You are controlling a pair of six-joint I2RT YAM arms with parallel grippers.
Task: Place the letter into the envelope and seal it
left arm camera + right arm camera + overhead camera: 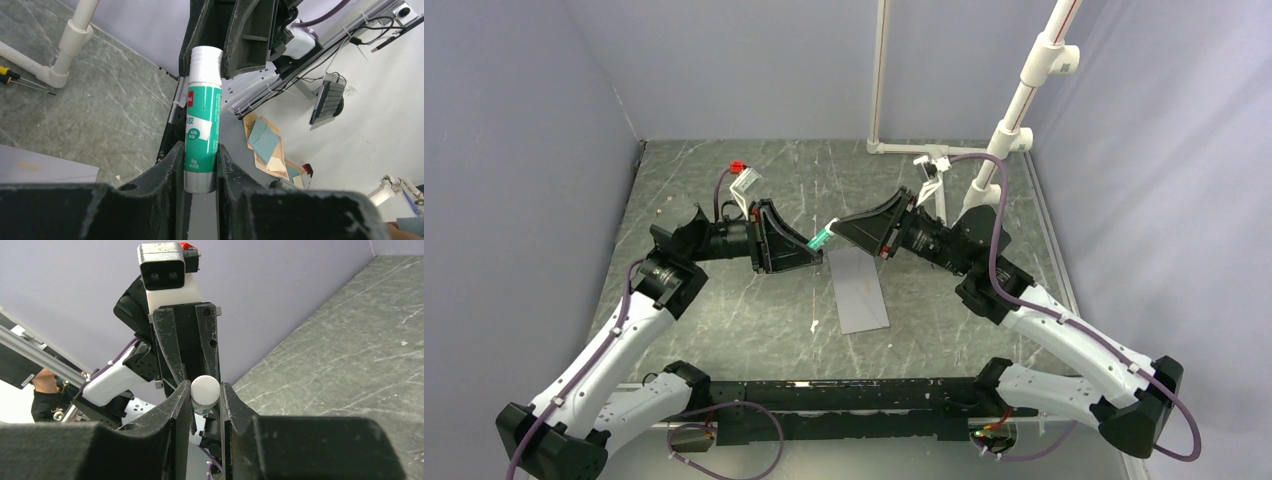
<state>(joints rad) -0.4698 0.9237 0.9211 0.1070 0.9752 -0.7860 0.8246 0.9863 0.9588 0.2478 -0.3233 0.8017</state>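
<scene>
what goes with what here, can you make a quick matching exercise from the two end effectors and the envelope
Things:
1 left end effector
2 right end effector
3 envelope

States:
a lies flat on the table
b grips the white end of the glue stick
c grips the green body of the glue stick

Pairs: 1-c, 2-b, 3-a

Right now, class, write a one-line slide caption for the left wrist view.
Green glue stick held at its base by the left gripper, its white cap pinched by the right gripper.
</scene>
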